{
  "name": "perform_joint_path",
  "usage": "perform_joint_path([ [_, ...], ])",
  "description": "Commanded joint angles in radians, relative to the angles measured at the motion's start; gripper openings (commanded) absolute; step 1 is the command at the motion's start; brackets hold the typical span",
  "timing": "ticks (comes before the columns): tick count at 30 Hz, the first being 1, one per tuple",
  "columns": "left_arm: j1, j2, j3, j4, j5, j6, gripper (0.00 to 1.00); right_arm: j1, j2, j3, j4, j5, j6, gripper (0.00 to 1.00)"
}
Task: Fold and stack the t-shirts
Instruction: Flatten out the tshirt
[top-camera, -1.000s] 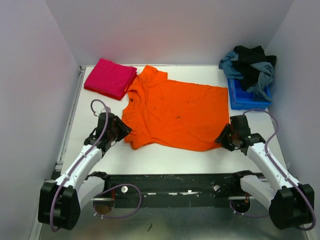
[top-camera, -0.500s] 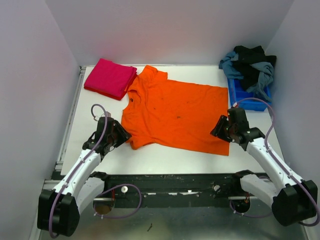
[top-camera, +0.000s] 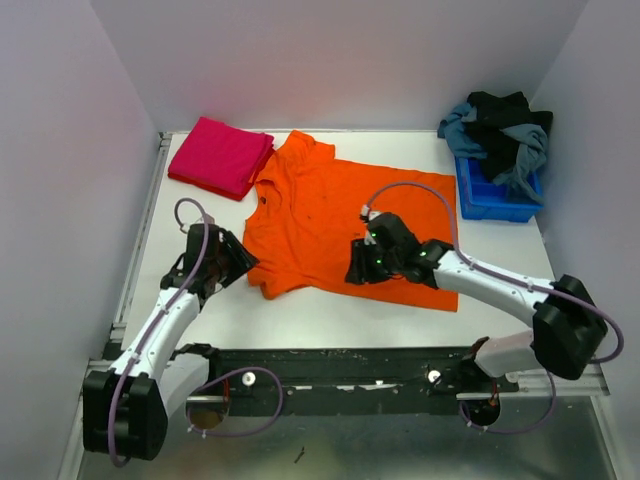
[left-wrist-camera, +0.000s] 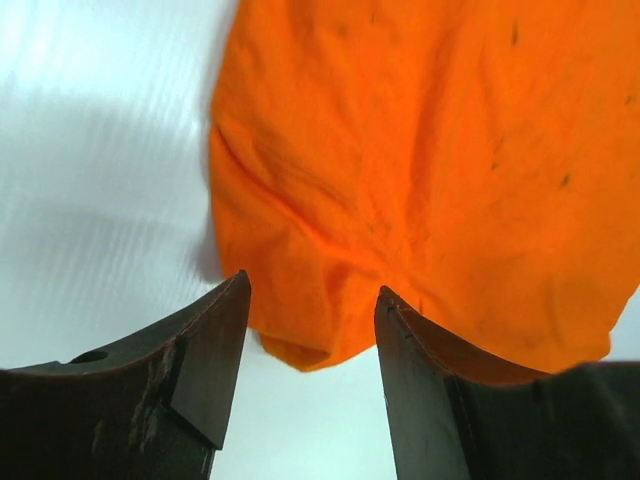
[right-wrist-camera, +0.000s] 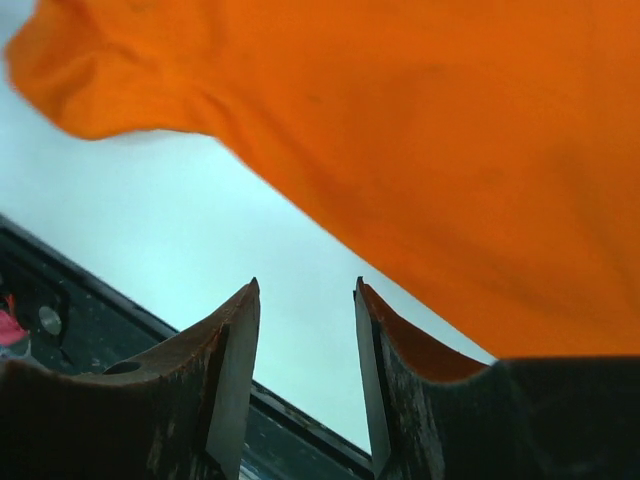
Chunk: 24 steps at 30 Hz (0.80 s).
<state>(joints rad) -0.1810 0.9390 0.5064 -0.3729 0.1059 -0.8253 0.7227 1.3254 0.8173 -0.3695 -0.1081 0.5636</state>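
The orange t-shirt (top-camera: 350, 215) lies spread flat on the white table (top-camera: 330, 320), collar to the left. A magenta-pink t-shirt (top-camera: 220, 155) sits folded at the back left, touching the orange collar. My left gripper (top-camera: 240, 262) is open just short of the near sleeve; in the left wrist view that sleeve's edge (left-wrist-camera: 300, 340) lies ahead of the left gripper (left-wrist-camera: 312, 300), with nothing between the jaws. My right gripper (top-camera: 352, 270) hangs open at the middle of the near hem. In the right wrist view the right gripper (right-wrist-camera: 305, 290) is empty, with the orange cloth (right-wrist-camera: 430, 140) beyond it.
A blue bin (top-camera: 495, 200) at the back right holds a heap of dark and grey-blue clothes (top-camera: 500, 135). A black rail (top-camera: 350, 362) runs along the near edge. Purple-grey walls close in the left, right and back.
My right arm has swung left from the shirt's near right corner to the middle of the near hem. My left gripper's jaws have spread wider beside the near sleeve.
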Motion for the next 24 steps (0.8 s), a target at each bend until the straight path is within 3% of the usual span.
perform_joint_path([
  [1,0.125,0.03,0.105,-0.007,0.096,0.064,0.64,0.173,0.118,0.163,0.106,0.071,-0.086,0.5],
  [8,0.307,0.049,0.273,-0.106,0.17,0.136,0.64,0.331,0.294,0.322,0.205,0.104,-0.175,0.5],
  [13,0.434,0.095,0.336,-0.121,0.281,0.167,0.64,0.425,0.461,0.518,0.138,0.257,-0.237,0.5],
  [24,0.517,0.095,0.319,-0.103,0.353,0.189,0.64,0.484,0.705,0.778,0.014,0.418,-0.318,0.53],
])
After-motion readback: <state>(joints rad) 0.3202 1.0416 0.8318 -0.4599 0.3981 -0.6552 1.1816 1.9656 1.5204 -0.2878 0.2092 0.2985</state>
